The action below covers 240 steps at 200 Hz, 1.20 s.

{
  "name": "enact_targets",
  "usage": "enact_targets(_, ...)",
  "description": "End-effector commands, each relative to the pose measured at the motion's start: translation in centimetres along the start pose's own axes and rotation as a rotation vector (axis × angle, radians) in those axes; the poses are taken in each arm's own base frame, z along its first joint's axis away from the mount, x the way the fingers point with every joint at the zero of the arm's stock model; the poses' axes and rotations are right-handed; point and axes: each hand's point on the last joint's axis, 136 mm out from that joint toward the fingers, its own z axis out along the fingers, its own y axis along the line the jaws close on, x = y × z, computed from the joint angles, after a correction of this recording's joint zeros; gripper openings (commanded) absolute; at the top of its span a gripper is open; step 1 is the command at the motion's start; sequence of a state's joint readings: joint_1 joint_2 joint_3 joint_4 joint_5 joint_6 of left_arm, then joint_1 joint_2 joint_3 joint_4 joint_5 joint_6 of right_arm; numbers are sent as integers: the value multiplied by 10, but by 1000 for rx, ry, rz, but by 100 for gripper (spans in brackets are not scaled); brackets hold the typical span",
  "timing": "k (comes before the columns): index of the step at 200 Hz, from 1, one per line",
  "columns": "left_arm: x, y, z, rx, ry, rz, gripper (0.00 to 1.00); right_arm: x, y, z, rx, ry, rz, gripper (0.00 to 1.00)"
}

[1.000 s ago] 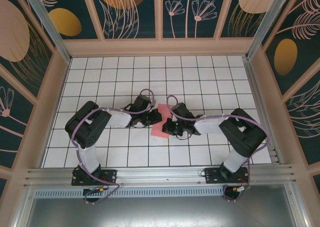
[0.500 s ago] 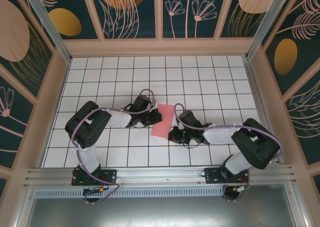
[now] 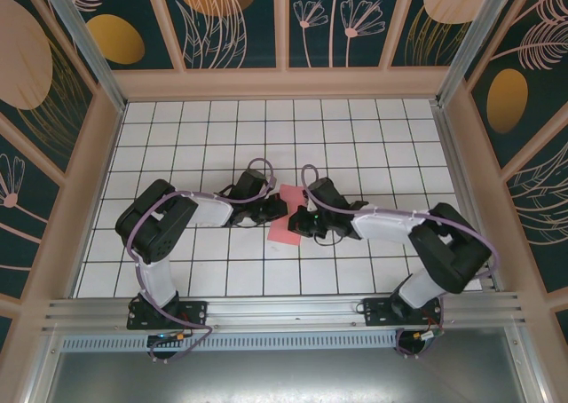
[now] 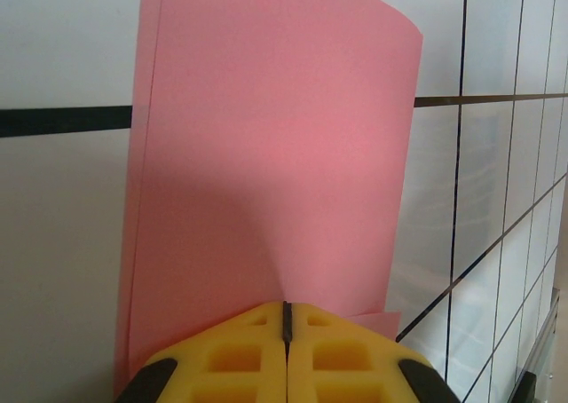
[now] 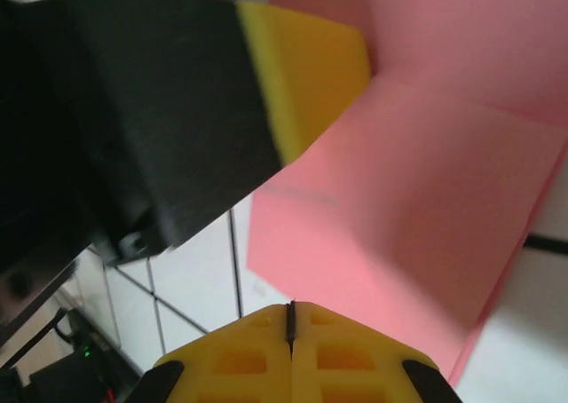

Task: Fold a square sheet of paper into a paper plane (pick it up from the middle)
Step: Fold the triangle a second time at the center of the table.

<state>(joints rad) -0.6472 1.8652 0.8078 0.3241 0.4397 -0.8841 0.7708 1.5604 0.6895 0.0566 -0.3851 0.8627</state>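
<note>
Top view: the square sheet of paper [image 3: 282, 229] lies near the middle of the white gridded bench [image 3: 266, 128], between the 2 arms. It shows as a narrow pink strip, not a full square. The left fingers [image 3: 276, 209] reach it from the left and meet its left edge about halfway along. The right fingers [image 3: 304, 222] come in from the right and cover part of its right side. The 2 sets of fingers sit just beside each other.

Left wrist view: the 2 yellow pads [image 4: 235, 354] are pressed together, with no gap at the seam. The sheet [image 4: 266, 137] begins at their tips, and the edge of a shadow on the paper runs up from the seam. We cannot tell whether the left fingers are pinched on the sheet's near edge. The sheet's far right corner looks curled.

Right wrist view: the right pads [image 5: 355, 359] are also closed flat against each other. Their tips overlap the near edge of the sheet [image 5: 417, 208]. We cannot tell whether paper is caught between them. The sheet shows 1 crease here, with 1 part lying flat and the part beyond it rising. 1 left finger, black with a yellow pad [image 5: 306, 75], sits against the raised part.
</note>
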Motion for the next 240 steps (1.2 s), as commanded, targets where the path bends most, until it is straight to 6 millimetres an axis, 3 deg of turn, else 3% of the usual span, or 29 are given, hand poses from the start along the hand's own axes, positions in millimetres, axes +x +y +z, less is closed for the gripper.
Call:
enact_targets(1,13,29,3,-87,26,-32,7,7,-26,13,71,35,26,0)
enact_targets(28,9,20,1,-63,24,-9,10,21,-51,16,113,55,60,0)
enact_targets(48,4,-2,-5,5,18,34,13,29,-60,18,124,70,80,0)
enact_targets(82,-12,-37,-32,62,-55,106,20,31,-65,17,139,68,89,0)
enact_targets(102,-10,-51,-39,118,-48,110,18,30,-65,17,139,67,87,0)
enact_targets(123,-6,-44,-35,107,-34,92,14,30,-65,18,141,68,88,0)
enact_targets(138,0,-25,-23,64,-5,57,11,30,-65,18,142,69,88,0)
enact_targets(183,7,-1,-5,20,18,19,9,31,-68,18,152,72,91,0)
enact_targets(212,2,29,-5,-132,-3,23,9,36,-76,17,196,80,82,0)
enact_targets(240,-3,43,-7,-175,-9,11,8,39,-81,16,209,88,80,0)
